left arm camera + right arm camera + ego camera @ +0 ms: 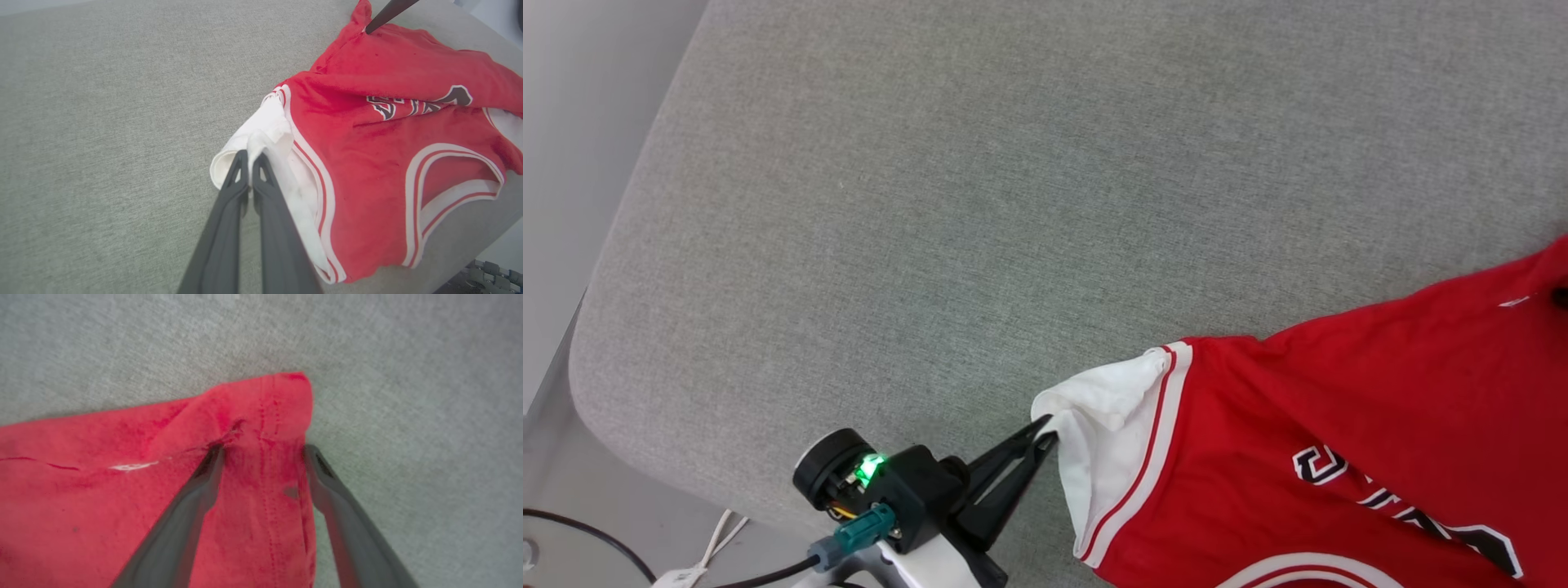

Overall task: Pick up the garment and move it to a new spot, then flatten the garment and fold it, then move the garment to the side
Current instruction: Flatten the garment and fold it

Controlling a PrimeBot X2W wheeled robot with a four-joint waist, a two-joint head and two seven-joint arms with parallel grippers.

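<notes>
Currently the left gripper (1045,434) is reaching in well above the cushion's (931,204) near edge, fingers pressed together and pinching the white sleeve (1107,400) of the garment (1339,392). The right gripper (263,448) is standing spread, its fingers straddling a red hem corner. The garment is lying rumpled on the cushion's right part, front up, black lettering showing. The left wrist view is showing the striped neckline (449,148); the right wrist view is showing the hem stitching close up.
</notes>
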